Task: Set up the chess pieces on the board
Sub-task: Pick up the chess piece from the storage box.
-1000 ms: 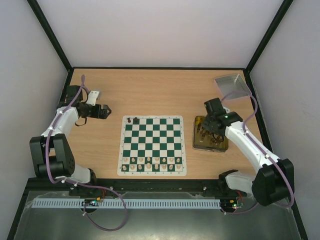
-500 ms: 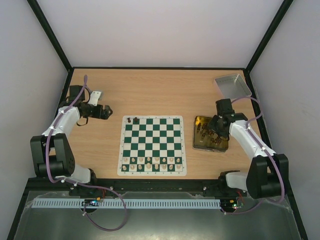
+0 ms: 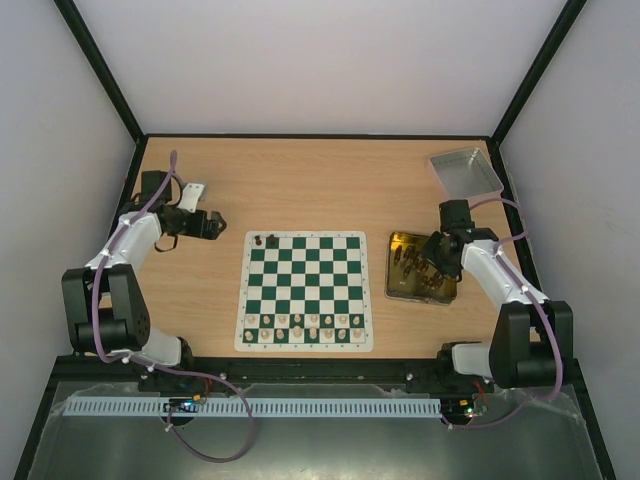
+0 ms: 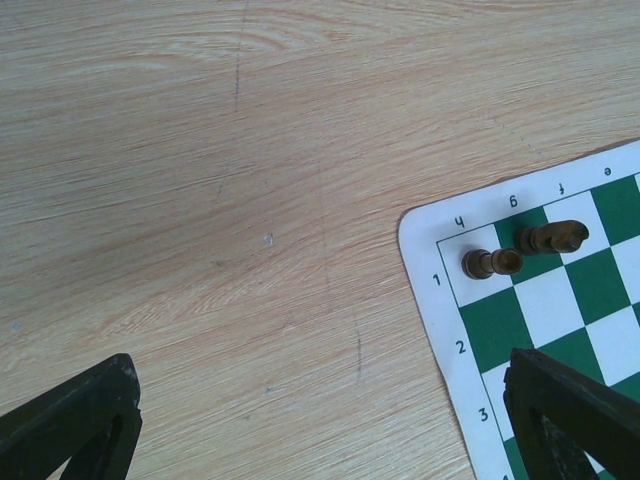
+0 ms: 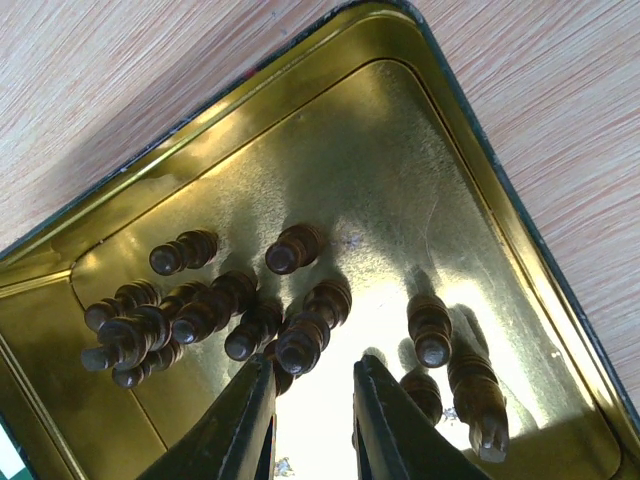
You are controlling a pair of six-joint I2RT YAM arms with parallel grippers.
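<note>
1. The right arm has swung round. A second ago it reached over the gold tin (image 3: pixel 398 288), and now its elbow is tucked back toward the bench's (image 3: pixel 300 180) right edge.
2. The right fingers (image 3: pixel 432 254) hang inside the tin, a little apart, with only bare gold floor showing between them.
3. Just past their tips sits a cluster of dark chess pieces (image 5: pixel 300 345), with a few more off to the side.
4. The left arm hasn't budged. The left fingers (image 3: pixel 205 224) are spread wide and empty over bare bench beside the board's (image 3: pixel 305 290) far-left corner.
5. Two dark pieces (image 4: pixel 490 263) sit side by side on that corner's end squares.
6. Pale pieces (image 3: pixel 305 325) fill the near rows.
7. The grey tray (image 3: pixel 465 172) sits at the far right, apart from the tin.
</note>
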